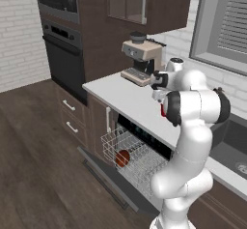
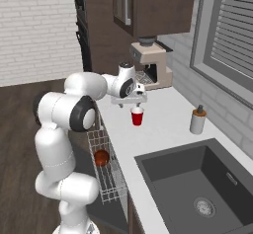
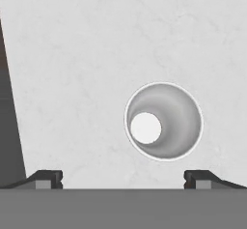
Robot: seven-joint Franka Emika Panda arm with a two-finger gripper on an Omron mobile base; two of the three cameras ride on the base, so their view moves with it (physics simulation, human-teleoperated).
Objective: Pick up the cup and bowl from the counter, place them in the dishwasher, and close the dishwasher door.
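The red cup point(image 2: 137, 116) stands upright on the white counter point(image 2: 168, 129). In the hand view I look straight down into the cup's point(image 3: 164, 121) white inside. My gripper point(image 2: 132, 102) hovers just above it, open, with nothing between its fingertips point(image 3: 48, 178). In the left base view my arm covers most of the cup point(image 1: 163, 111). The reddish-brown bowl point(image 1: 122, 158) lies in the pulled-out wire rack point(image 1: 144, 163) of the dishwasher. The dishwasher door point(image 1: 108, 177) hangs down, open, under the rack. The bowl point(image 2: 102, 157) also shows in the right base view.
A beige coffee machine point(image 2: 150, 65) stands at the counter's far end. A grey soap dispenser point(image 2: 198, 120) sits near the wall, beside the dark sink point(image 2: 197, 188). The black wall oven point(image 1: 65, 61) and brown drawers point(image 1: 72, 117) are to the left.
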